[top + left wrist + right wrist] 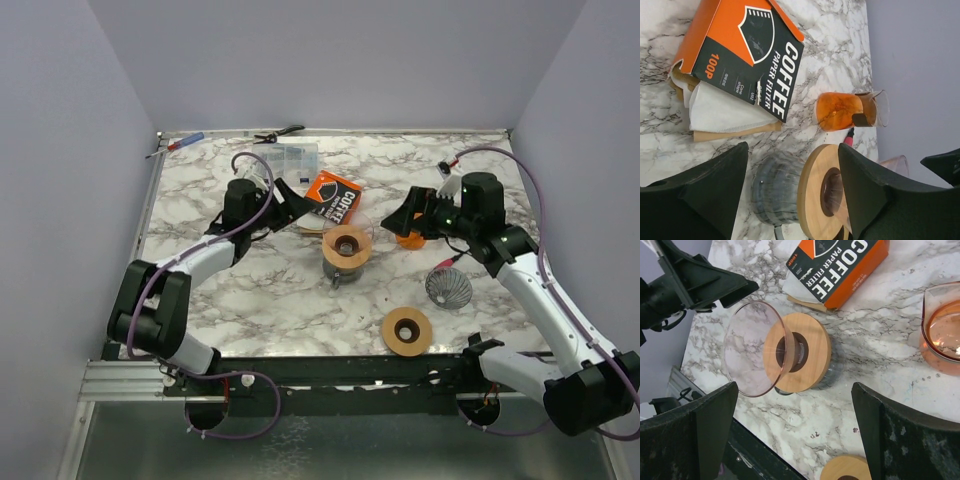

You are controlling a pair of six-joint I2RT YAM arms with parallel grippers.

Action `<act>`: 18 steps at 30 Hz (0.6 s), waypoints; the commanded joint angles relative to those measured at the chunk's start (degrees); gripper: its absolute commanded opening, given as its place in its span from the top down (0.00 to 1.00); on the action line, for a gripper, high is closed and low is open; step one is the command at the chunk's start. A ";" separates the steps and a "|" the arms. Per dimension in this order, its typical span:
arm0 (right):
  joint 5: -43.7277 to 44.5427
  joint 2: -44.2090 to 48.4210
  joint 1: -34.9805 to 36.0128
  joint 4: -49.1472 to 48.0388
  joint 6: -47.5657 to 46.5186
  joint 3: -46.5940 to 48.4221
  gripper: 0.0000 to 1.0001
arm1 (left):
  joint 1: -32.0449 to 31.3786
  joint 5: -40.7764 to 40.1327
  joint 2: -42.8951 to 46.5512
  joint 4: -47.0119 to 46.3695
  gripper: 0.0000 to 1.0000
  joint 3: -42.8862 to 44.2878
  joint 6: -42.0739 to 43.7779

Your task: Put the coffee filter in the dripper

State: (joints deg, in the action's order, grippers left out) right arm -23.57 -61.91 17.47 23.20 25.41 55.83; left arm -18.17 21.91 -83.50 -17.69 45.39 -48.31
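The dripper [347, 243] near the middle of the surface [250, 290] held no filter. The filters [725, 112] lay in their box [333, 197] toward the far edge; left claw [792, 150] and right claw [794, 387] gaped empty.

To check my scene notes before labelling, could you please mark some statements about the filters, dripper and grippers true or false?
1. The dripper holds no paper filter. True.
2. The filter box stands upright and closed. False: it lies flat, open, with filters sticking out.
3. The left gripper grips a filter. False: it is open and empty.
4. The right gripper is open. True.
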 commanded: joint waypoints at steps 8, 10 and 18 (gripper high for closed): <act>4.35 3.09 -0.36 4.70 -2.16 0.33 0.00 | -0.07 5.05 -15.32 -18.42 0.43 1.13 -10.11; 5.16 3.27 -0.36 5.33 -2.84 0.43 0.00 | -0.06 4.78 -17.50 -19.98 0.44 1.10 -10.83; 8.71 3.64 -0.35 9.02 -5.16 2.57 0.00 | -0.08 6.22 -26.48 -29.73 0.49 2.24 -15.12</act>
State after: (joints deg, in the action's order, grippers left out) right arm -17.67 -59.33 17.39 29.10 22.22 56.21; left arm -18.13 26.00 -106.06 -39.59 45.54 -60.53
